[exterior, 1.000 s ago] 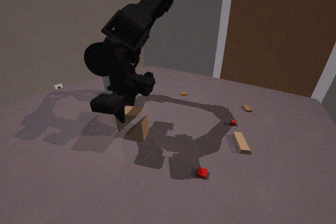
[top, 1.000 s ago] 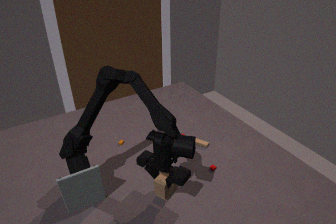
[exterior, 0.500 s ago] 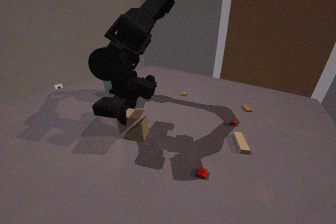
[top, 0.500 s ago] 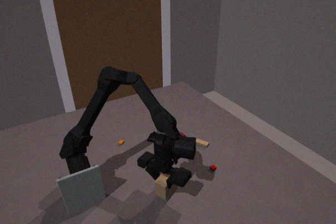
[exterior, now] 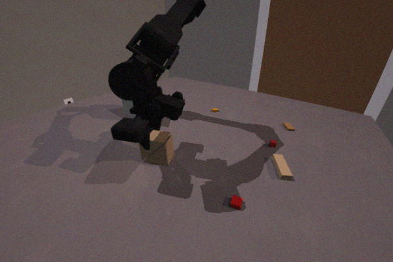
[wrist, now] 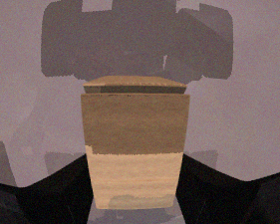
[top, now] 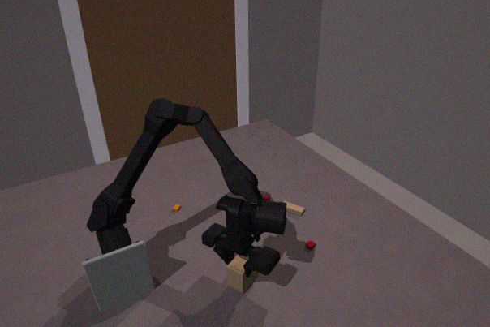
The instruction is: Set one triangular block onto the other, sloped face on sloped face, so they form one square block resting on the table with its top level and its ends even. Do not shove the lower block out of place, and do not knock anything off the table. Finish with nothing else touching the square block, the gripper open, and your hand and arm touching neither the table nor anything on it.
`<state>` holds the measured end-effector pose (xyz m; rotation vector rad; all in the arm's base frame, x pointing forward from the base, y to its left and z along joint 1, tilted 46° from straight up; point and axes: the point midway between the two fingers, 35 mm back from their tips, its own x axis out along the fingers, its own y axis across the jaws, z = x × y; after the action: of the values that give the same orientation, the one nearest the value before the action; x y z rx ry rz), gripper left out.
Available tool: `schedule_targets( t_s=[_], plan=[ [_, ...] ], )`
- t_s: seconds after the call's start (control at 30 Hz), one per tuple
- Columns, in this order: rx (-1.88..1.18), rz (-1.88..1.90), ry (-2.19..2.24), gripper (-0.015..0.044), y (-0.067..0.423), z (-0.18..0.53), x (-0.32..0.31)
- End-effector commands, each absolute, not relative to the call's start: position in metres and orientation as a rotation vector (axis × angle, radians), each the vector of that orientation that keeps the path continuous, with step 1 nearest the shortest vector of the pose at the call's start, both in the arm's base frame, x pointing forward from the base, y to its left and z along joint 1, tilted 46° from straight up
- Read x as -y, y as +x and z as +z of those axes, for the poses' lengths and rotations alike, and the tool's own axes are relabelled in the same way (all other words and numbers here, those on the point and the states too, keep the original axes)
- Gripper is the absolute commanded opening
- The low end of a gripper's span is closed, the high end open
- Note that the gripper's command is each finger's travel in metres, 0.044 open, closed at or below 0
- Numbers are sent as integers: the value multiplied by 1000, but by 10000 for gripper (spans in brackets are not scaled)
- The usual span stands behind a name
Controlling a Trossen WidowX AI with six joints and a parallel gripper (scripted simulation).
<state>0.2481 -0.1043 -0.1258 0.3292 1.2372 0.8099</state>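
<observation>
Two tan triangular blocks stand together on the table as one square shape with a slanted seam, in front of the arm's base. The upper triangular block [top: 236,265] [exterior: 155,138] [wrist: 136,180] rests with its sloped face on the lower triangular block [top: 244,281] [exterior: 164,157] [wrist: 136,116]. My gripper [top: 243,263] [exterior: 148,142] [wrist: 134,155] comes down from above and is shut on the upper block, one finger on each end. The far finger shows above the blocks in the exterior view.
A grey-green panel [top: 118,275] stands at the arm's base. Two red cubes [top: 311,244] [exterior: 236,201] [top: 266,197] [exterior: 272,143], a tan plank [top: 294,208] [exterior: 282,166], a small orange piece [top: 176,208] [exterior: 215,110] and a small tan piece [exterior: 288,126] lie scattered.
</observation>
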Motion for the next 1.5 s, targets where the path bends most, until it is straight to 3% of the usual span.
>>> schedule_targets(
  t_s=[0.0,1.43,1.47],
  plan=[
    [-1235,808,334,0,249,-127,102],
    [-1234,806,339,0,250,-129,100],
    [-1235,806,336,26,250,-129,101]
  ],
)
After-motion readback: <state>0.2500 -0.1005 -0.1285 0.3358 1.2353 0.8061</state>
